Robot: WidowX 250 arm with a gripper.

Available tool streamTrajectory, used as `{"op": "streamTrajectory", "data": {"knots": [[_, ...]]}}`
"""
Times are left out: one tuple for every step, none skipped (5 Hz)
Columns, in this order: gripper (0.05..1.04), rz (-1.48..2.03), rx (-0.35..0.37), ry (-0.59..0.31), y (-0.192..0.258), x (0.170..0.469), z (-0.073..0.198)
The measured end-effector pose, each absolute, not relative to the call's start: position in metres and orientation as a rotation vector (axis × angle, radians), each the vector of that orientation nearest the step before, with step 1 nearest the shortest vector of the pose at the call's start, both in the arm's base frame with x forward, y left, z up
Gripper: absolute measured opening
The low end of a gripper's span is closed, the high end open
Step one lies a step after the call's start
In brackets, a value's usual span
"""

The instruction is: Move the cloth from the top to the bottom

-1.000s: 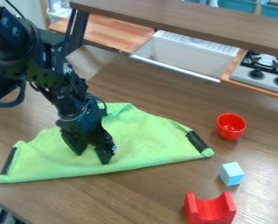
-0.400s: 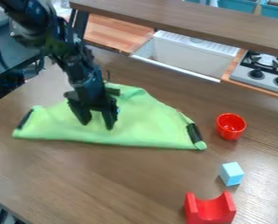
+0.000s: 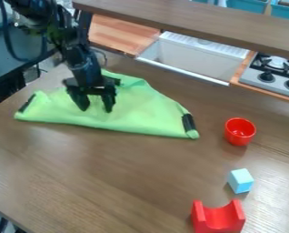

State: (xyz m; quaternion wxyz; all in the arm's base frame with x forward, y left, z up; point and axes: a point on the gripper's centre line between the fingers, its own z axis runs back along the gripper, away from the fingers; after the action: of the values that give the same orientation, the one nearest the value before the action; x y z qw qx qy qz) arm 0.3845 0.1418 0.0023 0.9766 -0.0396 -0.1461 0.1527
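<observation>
The gripper (image 3: 95, 110) is released, its fingers spread over the cloth (image 3: 142, 110), far left. Sliding it requires light, even downward pressure to avoid bunching.

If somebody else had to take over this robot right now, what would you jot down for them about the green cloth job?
Gripper: the black two-finger gripper is over the left part of the cloth, fingers apart, tips down at the fabric. Whether it has any hold on the cloth, I can't tell.
Cloth: the light green cloth with dark end patches lies spread on the upper left of the brown wooden table.
Done: the gripper is at the cloth.
Left: the cloth has to get to the bottom of the table.
Mind: the red cup, light blue block and red curved block stand along the right.
</observation>
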Motion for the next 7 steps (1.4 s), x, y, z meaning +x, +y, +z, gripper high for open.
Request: {"op": "streamTrajectory", "data": {"knots": [[0.999,0.347,-0.080,-0.301,0.156,0.399,0.005],[0.999,0.362,-0.086,-0.298,0.158,0.399,0.005],[0.999,0.336,-0.086,-0.278,0.148,0.382,-0.003],[0.999,0.289,-0.103,-0.256,0.128,0.356,-0.004],[0.999,0.227,-0.118,-0.234,0.102,0.322,-0.005],[0.999,0.166,-0.141,-0.207,0.078,0.286,-0.006],[0.999,0.120,-0.164,-0.183,0.061,0.259,-0.006]]}}
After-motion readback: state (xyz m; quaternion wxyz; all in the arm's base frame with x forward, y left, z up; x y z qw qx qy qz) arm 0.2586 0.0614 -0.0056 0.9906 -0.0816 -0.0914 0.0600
